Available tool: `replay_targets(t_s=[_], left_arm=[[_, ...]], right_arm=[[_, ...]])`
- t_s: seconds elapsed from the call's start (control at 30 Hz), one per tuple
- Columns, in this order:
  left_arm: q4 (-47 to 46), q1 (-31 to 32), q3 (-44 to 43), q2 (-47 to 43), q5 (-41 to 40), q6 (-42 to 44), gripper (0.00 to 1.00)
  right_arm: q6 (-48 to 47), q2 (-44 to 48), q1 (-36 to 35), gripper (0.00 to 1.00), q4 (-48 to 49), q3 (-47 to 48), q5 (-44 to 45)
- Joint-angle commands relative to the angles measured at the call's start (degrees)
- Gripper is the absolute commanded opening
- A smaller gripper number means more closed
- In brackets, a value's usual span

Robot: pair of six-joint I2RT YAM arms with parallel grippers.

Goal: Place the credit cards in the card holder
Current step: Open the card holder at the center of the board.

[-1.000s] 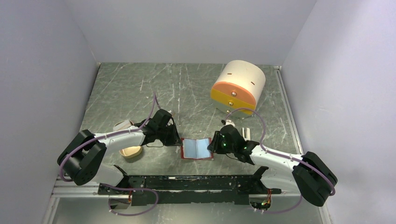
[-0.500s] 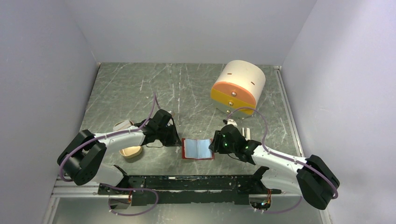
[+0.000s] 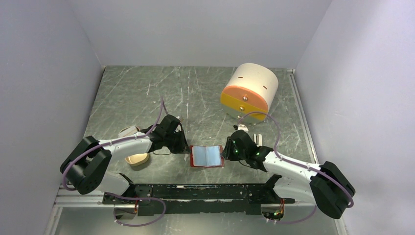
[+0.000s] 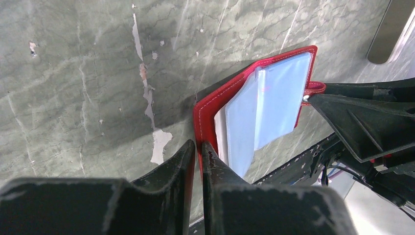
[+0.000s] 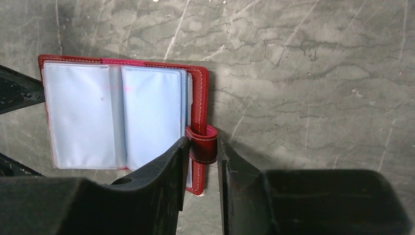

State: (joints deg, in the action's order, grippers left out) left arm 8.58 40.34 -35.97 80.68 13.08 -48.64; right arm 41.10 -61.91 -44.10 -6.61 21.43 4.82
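Toward 6 o'clock on the table (image 3: pixel 147 93), between the two arms, we are logging the following.

1. Wallet (image 3: pixel 206 156): red and lying open, with its pale blue pockets (image 5: pixel 80 115) facing up. In the left wrist view the blue leaves are fanning slightly above the red cover, and a whiter edge is showing beneath them. We cannot tell whether that edge is a card.

2. Left claw (image 4: pixel 198 147): reaching in from 9 o'clock of the wallet. Its fingers are pressing nearly together on the wallet's red cover edge, which is passing between them.

3. Right claw (image 5: pixel 201 147): reaching in from 3 o'clock of the wallet. Its fingers (image 5: pixel 171 166) are part open around the red snap tab (image 5: pixel 203 147), one on each side.

4. Cylinder (image 3: pixel 249 90): cream with an orange face, lying on its side at 1 o'clock of the wallet and well apart from it.

5. Tray (image 3: pixel 137 159): beige, sitting at 9 o'clock of the wallet and partly under the left arm.

6. Pale pieces (image 3: pixel 258 139): lying just beside the right arm at 2 o'clock of the wallet. We are finding them too small to name.
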Motion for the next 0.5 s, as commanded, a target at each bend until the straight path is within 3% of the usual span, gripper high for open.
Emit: replay_targets(t_s=[0.0, 0.3, 0.47], left_arm=[[0.7, 0.3, -2.3, -0.5, -0.7, 0.7, 0.17], [3.0, 0.3, -3.2, -2.2, -2.3, 0.6, 0.2], [8.3, 0.0, -5.5, -4.5, -6.1, 1.1, 0.3]], right_arm=[[-0.7, -0.8, 0.4, 0.3, 0.5, 0.9, 1.6], [-0.8, 1.4, 0.2, 0.18, 0.9, 0.8, 1.3], [-0.6, -0.1, 0.3, 0.15, 1.8, 0.3, 0.7]])
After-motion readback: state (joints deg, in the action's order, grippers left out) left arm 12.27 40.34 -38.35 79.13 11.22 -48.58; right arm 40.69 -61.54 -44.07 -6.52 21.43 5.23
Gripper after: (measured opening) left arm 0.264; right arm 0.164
